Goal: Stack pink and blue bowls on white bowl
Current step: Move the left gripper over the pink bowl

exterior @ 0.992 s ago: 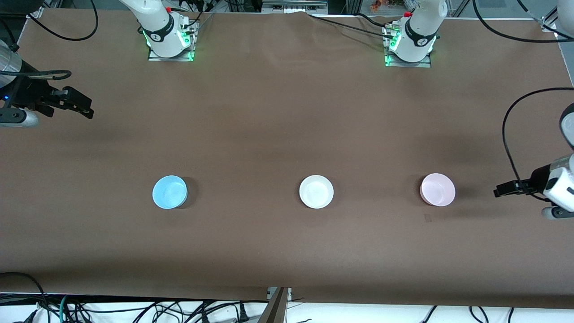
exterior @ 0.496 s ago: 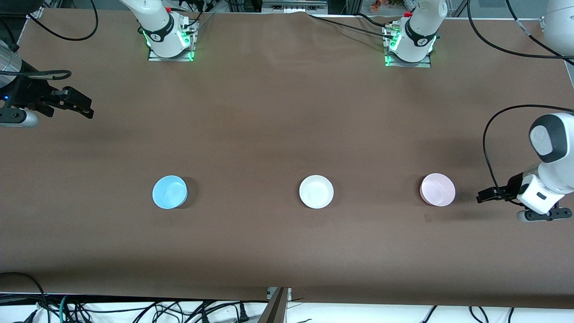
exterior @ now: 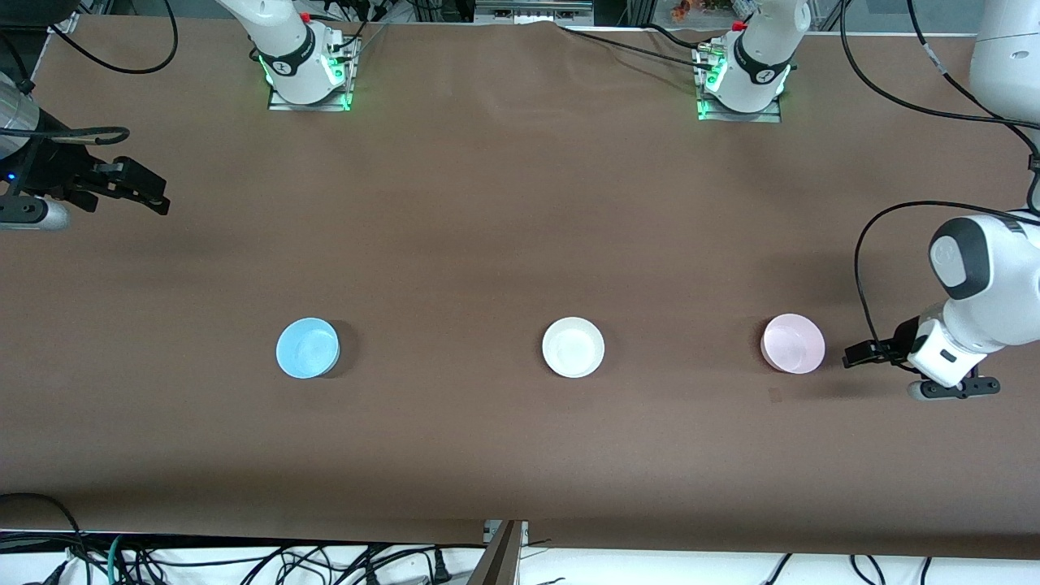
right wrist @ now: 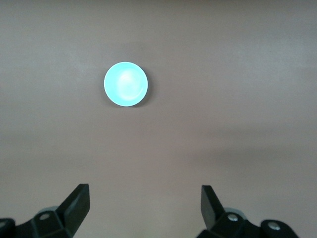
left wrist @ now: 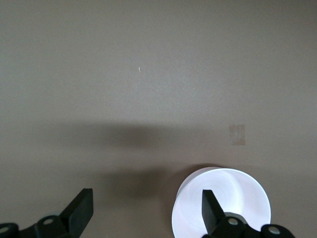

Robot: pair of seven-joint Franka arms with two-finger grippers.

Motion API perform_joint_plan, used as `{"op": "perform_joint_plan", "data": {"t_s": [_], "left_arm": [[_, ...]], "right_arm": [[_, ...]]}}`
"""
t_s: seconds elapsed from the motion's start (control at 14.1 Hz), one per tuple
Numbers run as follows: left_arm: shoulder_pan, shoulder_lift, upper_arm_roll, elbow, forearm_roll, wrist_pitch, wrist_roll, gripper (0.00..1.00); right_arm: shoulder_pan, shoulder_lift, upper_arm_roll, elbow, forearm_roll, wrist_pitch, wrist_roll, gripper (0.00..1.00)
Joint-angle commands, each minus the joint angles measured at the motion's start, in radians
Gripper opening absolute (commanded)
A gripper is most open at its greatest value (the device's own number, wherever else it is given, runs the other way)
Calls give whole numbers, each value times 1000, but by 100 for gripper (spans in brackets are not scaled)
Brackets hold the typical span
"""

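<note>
Three bowls stand in a row on the brown table: the blue bowl (exterior: 307, 348) toward the right arm's end, the white bowl (exterior: 573, 347) in the middle, and the pink bowl (exterior: 793, 343) toward the left arm's end. My left gripper (exterior: 851, 356) hangs open over the table just beside the pink bowl, at the left arm's end. In the left wrist view the pink bowl (left wrist: 242, 196) looks pale, and one fingertip of the left gripper (left wrist: 146, 210) overlaps it. My right gripper (exterior: 156, 197) waits open over the right arm's end of the table. In its wrist view the right gripper (right wrist: 145, 203) has the blue bowl (right wrist: 126, 84) well ahead of it.
The two arm bases (exterior: 307, 77) (exterior: 743, 85) stand at the table's edge farthest from the front camera. A small faint mark (exterior: 775, 396) lies on the cloth just nearer the camera than the pink bowl. Cables hang along the nearest table edge (exterior: 325, 561).
My left arm has swung in from the table's end toward the pink bowl, bringing its open gripper close beside it. The right arm and all three bowls have not moved.
</note>
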Motion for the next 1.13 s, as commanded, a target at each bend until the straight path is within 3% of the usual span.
{"op": "perform_joint_plan", "data": {"t_s": [0.0, 0.28, 1.06], "left_arm": [[1, -22, -3, -82, 13, 77, -1, 96], [0, -36, -6, -123, 18, 88, -4, 96], [-28, -79, -12, -241, 163, 140, -111, 92]], "right_arm": [[-5, 9, 5, 23, 13, -6, 8, 99], [-5, 9, 5, 22, 13, -4, 8, 99], [-5, 9, 5, 23, 13, -6, 8, 99]]}}
